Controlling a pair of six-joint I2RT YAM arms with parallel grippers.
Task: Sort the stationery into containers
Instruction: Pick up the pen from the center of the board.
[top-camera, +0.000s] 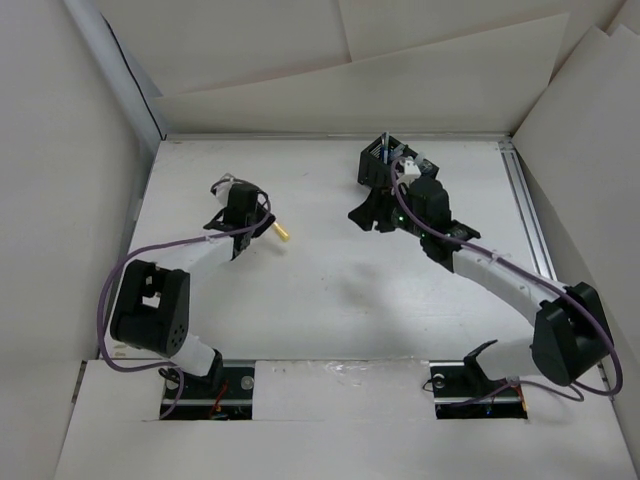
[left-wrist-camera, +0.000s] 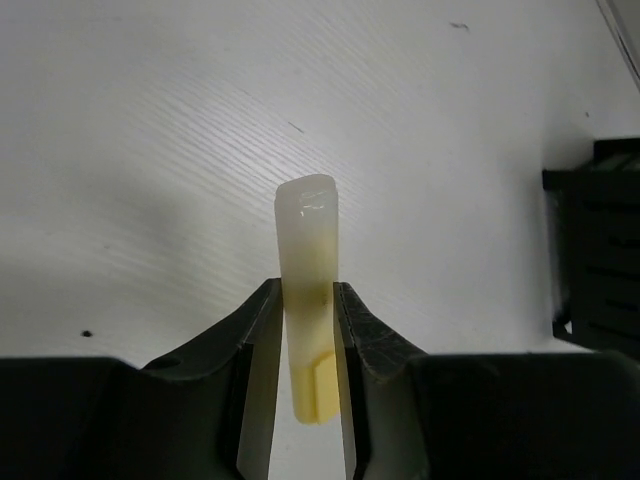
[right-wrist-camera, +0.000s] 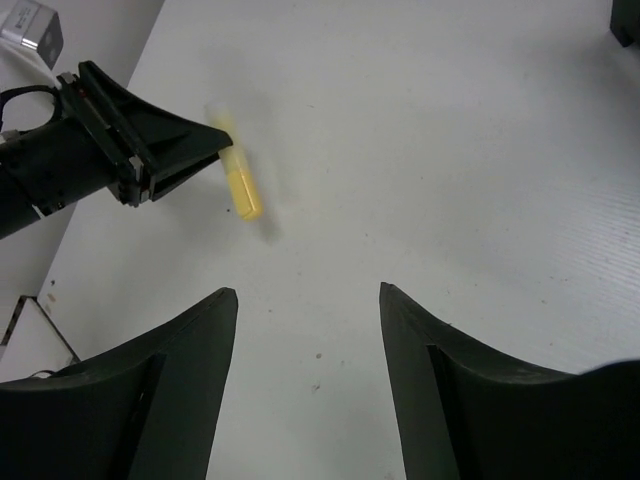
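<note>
A stubby pale yellow marker (left-wrist-camera: 307, 250) is pinched between the fingers of my left gripper (left-wrist-camera: 305, 300), which is shut on its lower half, a little above the white table. In the top view that marker (top-camera: 281, 232) sticks out to the right of the left gripper (top-camera: 262, 228). My right gripper (right-wrist-camera: 308, 295) is open and holds nothing, with bare table under it. In the top view the right gripper (top-camera: 370, 215) hangs just in front of the black organiser (top-camera: 385, 160). The right wrist view also shows the left gripper (right-wrist-camera: 215, 150) and its marker (right-wrist-camera: 241, 188).
The organiser's slotted side (left-wrist-camera: 600, 250) shows at the right edge of the left wrist view, and one of its corners (right-wrist-camera: 628, 20) at the top right of the right wrist view. White walls enclose the table (top-camera: 330, 290) on the left, back and right.
</note>
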